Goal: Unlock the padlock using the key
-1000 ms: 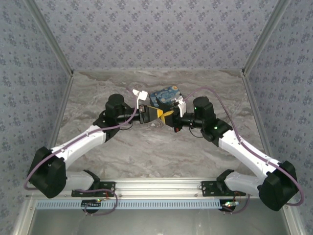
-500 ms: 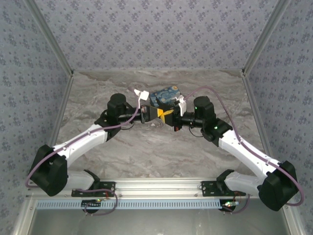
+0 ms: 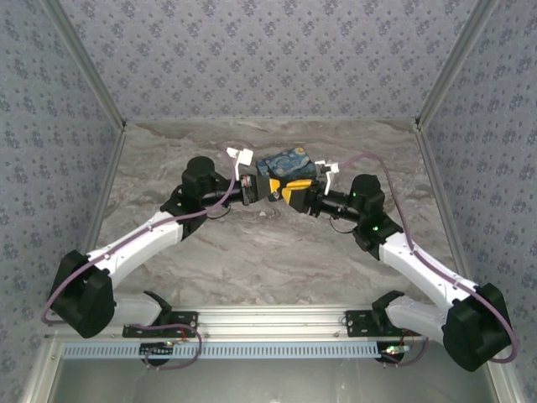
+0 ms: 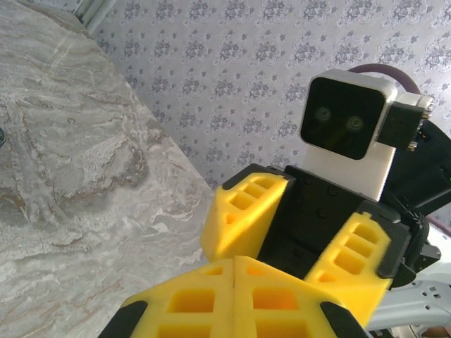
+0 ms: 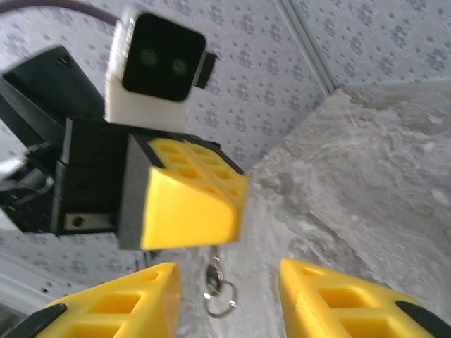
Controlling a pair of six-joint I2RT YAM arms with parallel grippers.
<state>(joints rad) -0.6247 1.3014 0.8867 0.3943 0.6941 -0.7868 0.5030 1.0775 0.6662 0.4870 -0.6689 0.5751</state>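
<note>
Right wrist view: right hand has just sprung partway open and pulled back. Left hand is clamped shut on the key ring, dangling above the surface. Handover looks done; the padlock is too small to spot.

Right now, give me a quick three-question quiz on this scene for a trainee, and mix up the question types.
1. True or false: the right gripper stands open.
2. Multiple choice: in the right wrist view, what dangles just below the shut left gripper? A a sponge. B a key ring. C a rope.
3. Short answer: what colour are the fingers of both grippers?

Key: 1 true. 2 B. 3 yellow.
</note>
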